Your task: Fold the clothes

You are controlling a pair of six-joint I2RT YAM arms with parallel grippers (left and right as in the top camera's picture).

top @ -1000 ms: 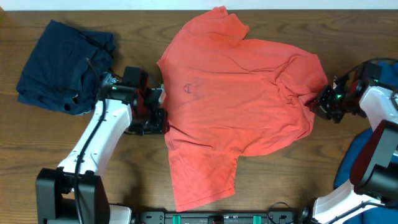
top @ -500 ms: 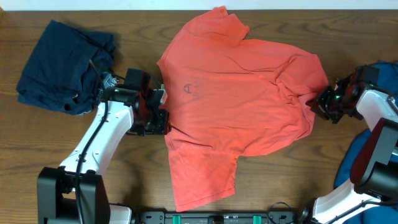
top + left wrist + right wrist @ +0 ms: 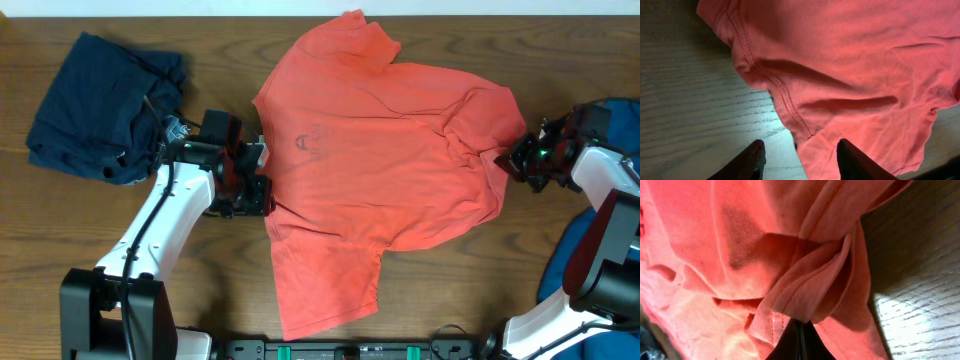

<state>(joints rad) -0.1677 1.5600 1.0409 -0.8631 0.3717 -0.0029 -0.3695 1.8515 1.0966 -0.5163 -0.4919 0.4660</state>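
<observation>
Cloth of the red shirt (image 3: 380, 150) sits pinched in right pincer (image 3: 799, 331); left pincer (image 3: 799, 154) gapes at hem (image 3: 790, 112).

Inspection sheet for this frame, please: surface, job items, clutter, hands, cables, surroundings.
Surface: wooden table, bare wood around the clothes.
Job's things: coral T-shirt spread across the middle, unfolded, bunched at its right edge; navy garment in a loose heap at the far left corner.
Clutter: nothing seen.
Hands: left hand open at the T-shirt's left edge, hem lying below its fingers; right hand shut on a fold of the T-shirt's right edge.
Cables: a thin dark cable runs along the left arm.
Surroundings: blue object at the right edge, cannot tell what it is.
</observation>
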